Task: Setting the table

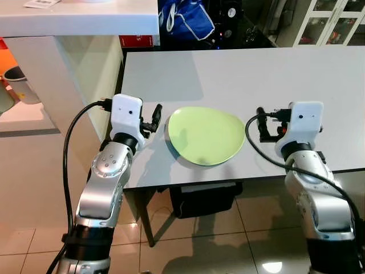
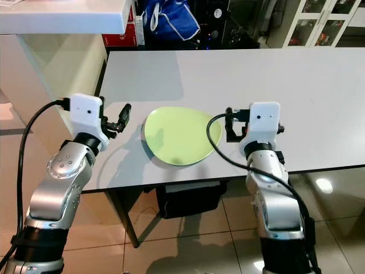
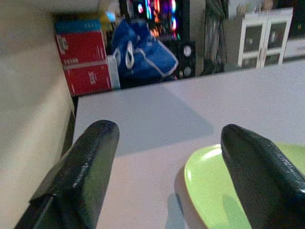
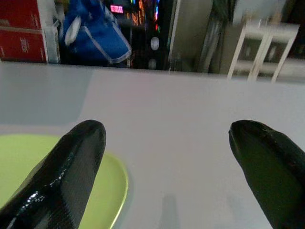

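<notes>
A: Plate position? Entry needed.

B: Lime-green plate (image 1: 205,136) is seen lower centre of the left eye frame, lying flat on the grey table (image 1: 256,74), close to the table's near edge. Nothing is seen on it.

A: Left gripper?

B: Left gripper (image 1: 155,117) is held just left of the plate's rim, over the near left corner of the table. In the left wrist view its two black fingers (image 3: 81,176) are spread wide apart, nothing between them but table top and the plate's edge.

A: Right gripper?

B: Right gripper (image 1: 262,124) is held just right of the plate, above the table. Its fingers (image 4: 71,167) are likewise parted, nothing gripped; the plate's rim is seen beside one finger.

A: Surroundings?

B: Blue bag (image 1: 185,20) is noted beyond the table's far edge, upper centre. White counter (image 1: 80,20) is noted upper left, red boxes (image 3: 83,59) behind the table corner, white glass-door cabinet (image 1: 336,20) upper right. Tiled floor (image 1: 228,240) is seen below.
</notes>
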